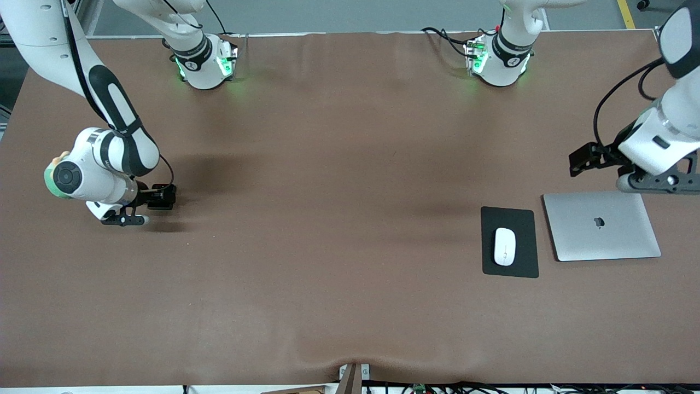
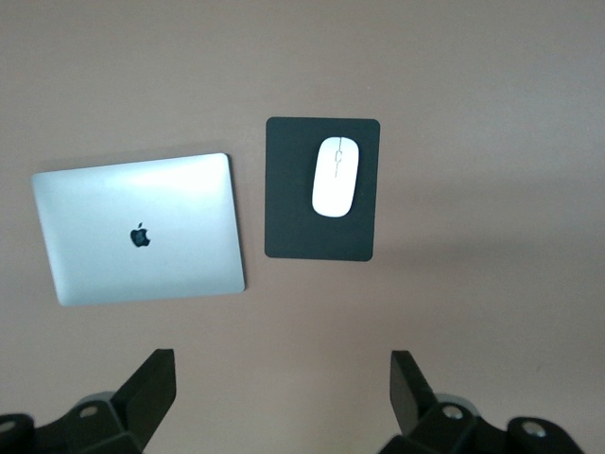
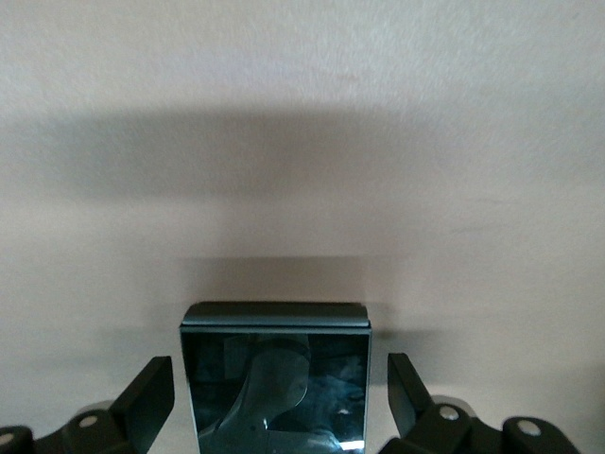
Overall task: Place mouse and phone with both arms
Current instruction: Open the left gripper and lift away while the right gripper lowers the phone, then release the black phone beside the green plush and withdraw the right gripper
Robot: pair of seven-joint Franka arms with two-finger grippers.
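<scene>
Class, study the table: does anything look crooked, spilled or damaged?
Only the closed silver laptop: it lies slightly rotated beside the dark-grey rectangular pad, where the glossy white oval mouse sits straight. Nothing spilled or broken. Left gripper hangs beside the laptop; right gripper, fingers open, straddles the glossy black phone.

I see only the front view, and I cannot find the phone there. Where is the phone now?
Observer: The right wrist view shows the phone between the fingers of the right gripper.
Operator: Is it clamped?
Observer: No. A gap shows on each side of the phone, so the fingers stand open.
Operator: And the left gripper?
Observer: The left gripper is open too, with nothing between its fingers.
</scene>
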